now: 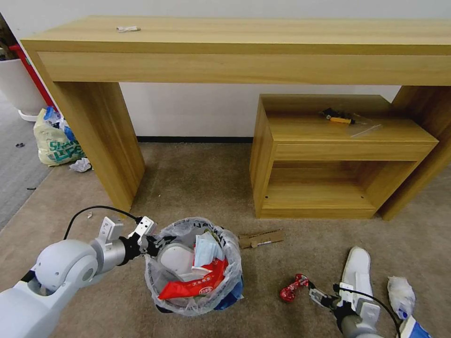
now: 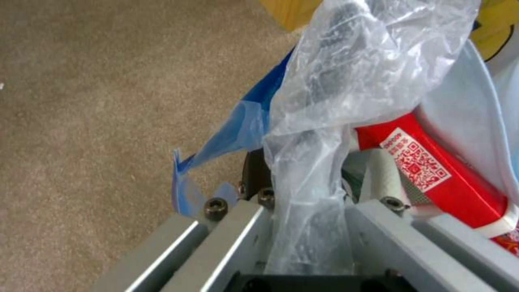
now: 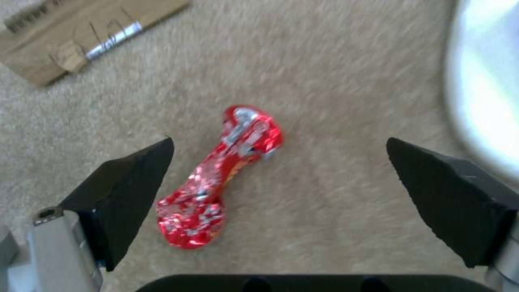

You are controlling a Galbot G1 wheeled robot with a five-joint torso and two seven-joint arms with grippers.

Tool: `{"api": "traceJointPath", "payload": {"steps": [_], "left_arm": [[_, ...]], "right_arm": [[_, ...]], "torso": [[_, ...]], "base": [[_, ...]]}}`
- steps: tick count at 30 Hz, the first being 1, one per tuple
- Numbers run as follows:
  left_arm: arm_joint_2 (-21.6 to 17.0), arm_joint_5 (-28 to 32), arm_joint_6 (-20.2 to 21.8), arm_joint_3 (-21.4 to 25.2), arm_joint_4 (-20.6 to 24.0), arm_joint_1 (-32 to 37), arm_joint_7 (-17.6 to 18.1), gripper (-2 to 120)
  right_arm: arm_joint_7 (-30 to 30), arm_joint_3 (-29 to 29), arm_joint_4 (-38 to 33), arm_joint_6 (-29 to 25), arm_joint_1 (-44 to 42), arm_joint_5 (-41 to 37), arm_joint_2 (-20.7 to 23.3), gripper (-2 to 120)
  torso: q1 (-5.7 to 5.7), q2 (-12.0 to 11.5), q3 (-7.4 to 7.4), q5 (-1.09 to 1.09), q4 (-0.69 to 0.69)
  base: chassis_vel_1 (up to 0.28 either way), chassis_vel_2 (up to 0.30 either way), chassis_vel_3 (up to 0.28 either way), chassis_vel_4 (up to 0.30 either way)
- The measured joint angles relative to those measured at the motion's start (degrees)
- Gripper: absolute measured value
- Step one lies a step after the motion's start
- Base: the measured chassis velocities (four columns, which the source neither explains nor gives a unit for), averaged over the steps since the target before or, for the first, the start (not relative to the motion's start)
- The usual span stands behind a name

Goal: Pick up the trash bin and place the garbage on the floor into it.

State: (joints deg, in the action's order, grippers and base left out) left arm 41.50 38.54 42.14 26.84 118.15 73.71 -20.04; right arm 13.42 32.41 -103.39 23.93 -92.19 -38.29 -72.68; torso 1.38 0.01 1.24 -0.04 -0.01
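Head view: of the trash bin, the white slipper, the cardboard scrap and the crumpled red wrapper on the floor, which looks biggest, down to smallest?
1. Trash bin
2. White slipper
3. Cardboard scrap
4. Red wrapper

The slipper lies nearer the camera than the scrap, so that pair is less sure.

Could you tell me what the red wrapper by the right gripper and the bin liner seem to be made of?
Red wrapper: probably metallised foil, crinkled with silvery glints. Bin liner: thin clear plastic film, wrinkled, see-through and glossy.

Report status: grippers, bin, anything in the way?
Left gripper shut on trash bin rim. Right gripper open over red wrapper on carpet. Nothing between.
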Motion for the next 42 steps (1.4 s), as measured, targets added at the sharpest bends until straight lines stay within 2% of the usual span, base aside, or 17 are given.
{"api": "traceJointPath", "payload": {"steps": [2,10,13,15,19,20,22,25,26,29,31,33,35,37,42], "left_arm": [[0.00,-0.12,0.00,-0.02,0.02,0.03,0.01,0],[-0.01,-0.22,0.00,0.00,0.02,0.19,0.02,0],[-0.04,-0.16,0.00,0.06,-0.02,0.11,0.02,0],[-0.07,-0.13,0.00,0.09,-0.02,0.10,0.02,0],[-0.24,0.05,0.00,0.17,-0.09,0.08,-0.04,0],[-0.27,0.09,0.00,0.17,-0.18,0.04,-0.11,0],[-0.27,0.10,0.00,0.17,-0.22,0.01,-0.13,0],[-0.38,0.14,0.00,0.10,-0.52,-0.35,-0.19,0],[-0.38,0.14,0.00,0.10,-0.52,-0.35,-0.19,0],[-0.70,0.37,0.00,-0.07,-0.67,-0.94,-0.29,0],[-0.78,0.47,0.00,-0.08,-0.70,-1.07,-0.29,0],[-0.94,0.77,0.00,-0.09,-0.72,-1.27,-0.39,0],[-0.94,0.82,0.00,-0.08,-0.71,-1.27,-0.41,0],[-1.00,0.87,0.00,0.06,-0.57,-1.12,-0.46,0],[-1.10,0.89,0.00,0.17,-0.53,-1.13,-0.57,0]], "right_arm": [[3.96,-2.14,1.62,1.64,2.58,-3.71,-0.31,100],[13.18,-6.45,4.70,5.58,8.53,-12.54,-1.59,100],[19.22,-8.54,6.44,7.60,11.55,-17.06,-2.23,99],[20.03,-8.82,6.75,7.77,11.90,-17.51,-2.28,99],[22.43,-9.87,8.46,8.10,13.41,-18.66,-2.34,91],[22.73,-10.07,9.19,8.12,13.97,-18.70,-2.35,84],[22.76,-10.10,9.36,8.12,14.11,-18.70,-2.34,82],[23.35,-10.35,10.93,8.11,15.35,-19.44,-2.40,65],[23.35,-10.35,10.93,8.11,15.35,-19.44,-2.40,65],[25.27,-10.84,12.42,8.10,17.01,-21.63,-2.61,52],[25.46,-10.93,12.81,8.09,17.35,-21.86,-2.65,50],[26.07,-11.21,13.85,8.07,18.36,-22.78,-2.66,37],[26.36,-11.28,14.09,8.08,18.59,-23.24,-2.66,35],[26.63,-11.33,14.72,8.02,18.94,-23.82,-2.62,22],[26.50,-11.26,14.84,7.77,18.82,-23.86,-2.53,19]], "torso": [[0.00,-0.01,0.00,0.03,0.00],[0.00,-0.01,0.00,0.01,0.00],[0.00,-0.01,0.00,0.01,0.01],[0.00,0.00,0.00,0.01,0.01],[0.00,-0.01,0.01,0.02,0.00],[0.00,-0.01,0.00,0.02,0.00],[0.00,-0.01,0.00,0.02,0.00],[0.00,-0.01,0.01,0.02,0.00],[0.00,-0.01,0.01,0.02,0.00],[0.00,-0.01,0.00,0.02,0.00],[0.00,-0.01,0.01,0.02,0.00],[0.00,-0.01,0.00,0.02,0.00],[0.00,-0.01,0.01,0.02,0.00],[0.00,-0.01,0.00,0.02,0.00],[0.00,-0.01,0.00,0.02,0.01]], "base": [[0.000,0.000,0.000,0.000],[0.000,0.000,0.000,0.000],[0.000,0.000,0.000,0.000],[0.000,0.000,0.000,0.000],[0.000,0.000,0.000,0.000],[0.000,0.000,0.000,0.000],[0.000,0.000,0.000,0.000],[0.000,0.000,0.000,0.000],[0.000,0.000,0.000,0.000],[0.000,0.000,0.000,0.000],[0.000,0.000,0.000,0.000],[0.000,0.000,0.000,0.000],[0.000,0.000,0.000,0.000],[0.000,0.000,0.000,0.000],[0.000,0.000,0.000,0.000]]}}
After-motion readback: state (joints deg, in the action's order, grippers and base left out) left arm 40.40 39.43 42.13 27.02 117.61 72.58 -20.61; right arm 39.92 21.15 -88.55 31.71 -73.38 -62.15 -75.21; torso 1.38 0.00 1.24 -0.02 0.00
